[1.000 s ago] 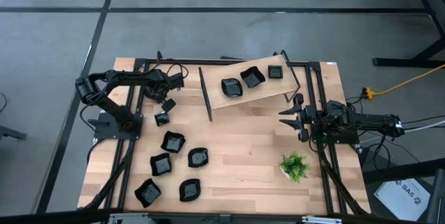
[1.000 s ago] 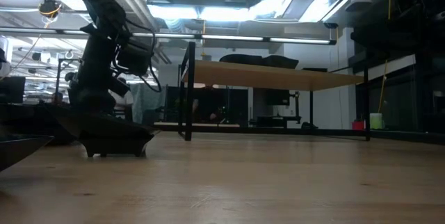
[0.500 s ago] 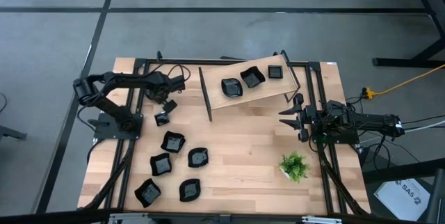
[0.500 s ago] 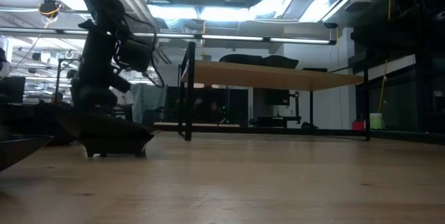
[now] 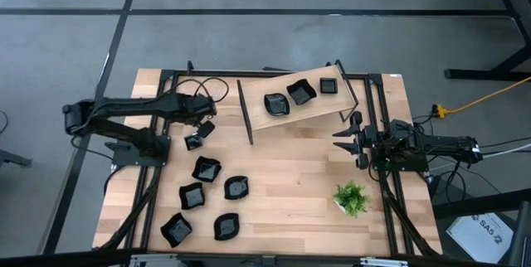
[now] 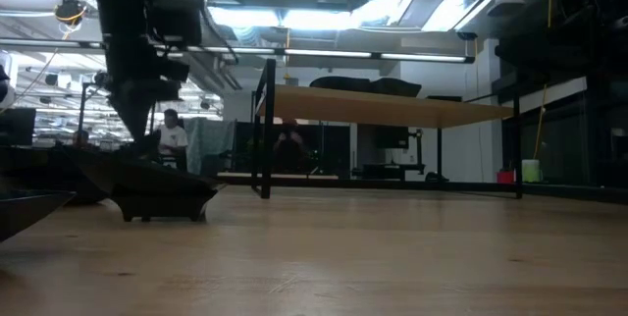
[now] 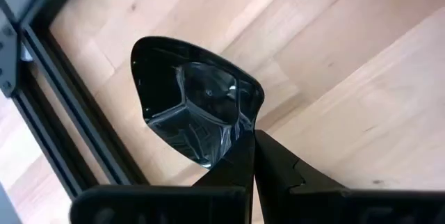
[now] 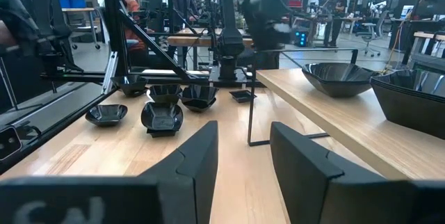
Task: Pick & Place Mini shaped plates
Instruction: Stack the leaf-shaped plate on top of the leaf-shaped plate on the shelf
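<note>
- My left gripper point(image 7: 254, 156) is pinched tight on the rim of a small black plate point(image 7: 195, 99) — a rounded, leaf-like dish; it hangs clear above the wooden table point(image 5: 290, 176), near the back left corner.
- Just below and beside it on the boards lies a small square plate point(image 5: 193, 141).
- Nearer the front on my left side sit five more dishes, all on the table: one wavy-edged point(image 5: 206, 168), one squarish point(image 5: 192, 196), one round point(image 5: 236, 187), and two at the front edge point(image 5: 176, 229) point(image 5: 225, 226).
- My right gripper point(image 5: 347, 140) waits over the right side of the table, its fingers point(image 8: 299, 156) parted and holding nothing; a small green plant point(image 5: 351, 198) stands in front of it.
- Farthest back, the raised shelf point(image 5: 274, 122) carries three plates — a round one point(image 5: 275, 104), a square one point(image 5: 301, 93) and a smaller square point(image 5: 328, 86).
</note>
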